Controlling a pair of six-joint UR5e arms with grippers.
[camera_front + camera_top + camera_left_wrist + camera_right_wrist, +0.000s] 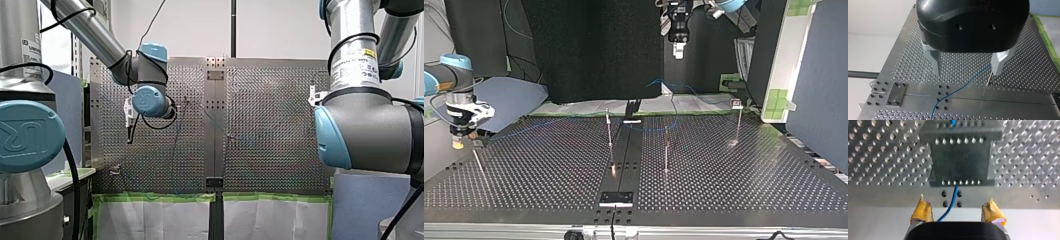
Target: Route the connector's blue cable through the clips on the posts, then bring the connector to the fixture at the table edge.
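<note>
Yellow-padded fingers of my right gripper (956, 203) stand wide apart and hold nothing. The blue cable (955, 193) passes between them untouched, meets a dark holder (960, 162) ahead of them above the bench (885, 157), and shows again beyond it. The metal fingers of my left gripper (966, 73) are likewise spread wide and empty. The cable crosses the bench below them, closer to one finger than the other. The connector cannot be made out in any view.

Likely faults:
- The cable is thin, so fingers closing off-centre would probably push it aside rather than pinch it.
- The cable lies slack and curved. A pull could drag a loop against a post or catch it at the holder's edge.

Count:
- Grippers: two, both empty.
- Blue cable: one.
- Upright posts: three (609, 127) (666, 150) (738, 122).
- Thin rod (480, 167): one, beside the right fingers, possibly a fourth post.
- Clips: too small to count.
</note>
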